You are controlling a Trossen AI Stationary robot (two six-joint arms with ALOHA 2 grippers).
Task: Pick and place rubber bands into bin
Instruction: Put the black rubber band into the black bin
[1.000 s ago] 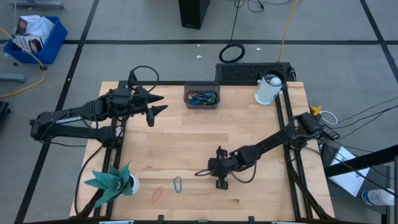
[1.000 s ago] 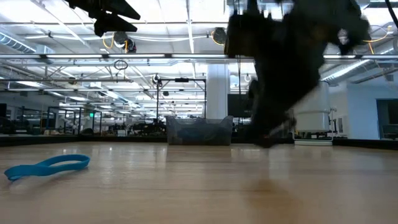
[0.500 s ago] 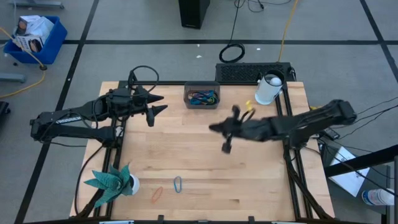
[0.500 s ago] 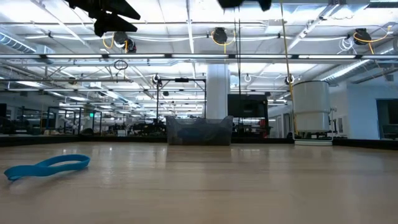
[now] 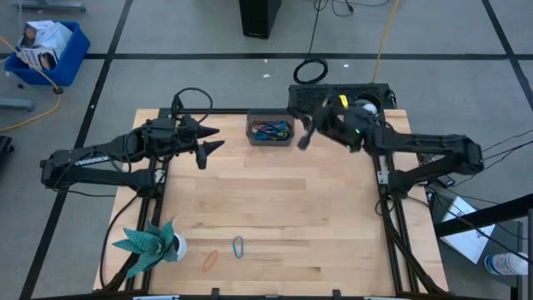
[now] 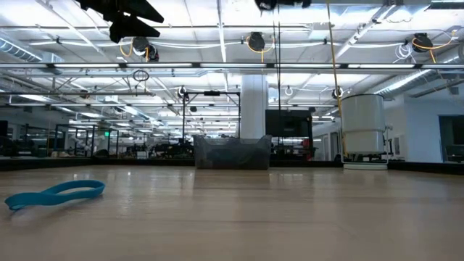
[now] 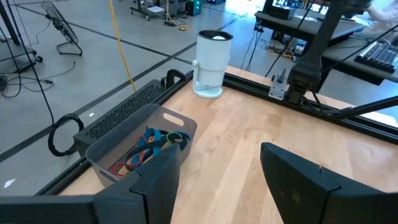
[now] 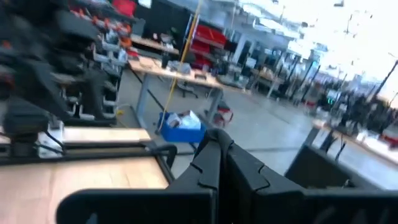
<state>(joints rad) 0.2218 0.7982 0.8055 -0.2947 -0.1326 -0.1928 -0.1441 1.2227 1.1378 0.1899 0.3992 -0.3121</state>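
The dark bin [image 5: 251, 125] stands at the table's far edge with several coloured rubber bands [image 5: 272, 130] lying in it. It also shows in the left wrist view [image 7: 118, 146]. A blue rubber band [image 5: 238, 246] and an orange one [image 5: 210, 260] lie flat near the front edge. My right gripper [image 5: 302, 142] hangs high, just right of the bin, shut [image 8: 219, 146] and pointing about level. No band shows at its fingertips. My left gripper [image 5: 218, 139] waits open left of the bin, well above the table. My right gripper is shut. I cannot tell whether a thin band sits between its fingers, as none shows in any view.
A white cylinder [image 7: 211, 65] stands at the far right corner, partly under the right arm. A green paper plant [image 5: 150, 242] sits at the front left corner. A black frame rail [image 7: 323, 102] runs along the table's right side.
My right gripper has risen from the tabletop near the middle front. It swung toward the far edge to a spot beside the bin's right end, tipping from pointing down to about level. It stayed shut. The blue and orange bands have not moved.
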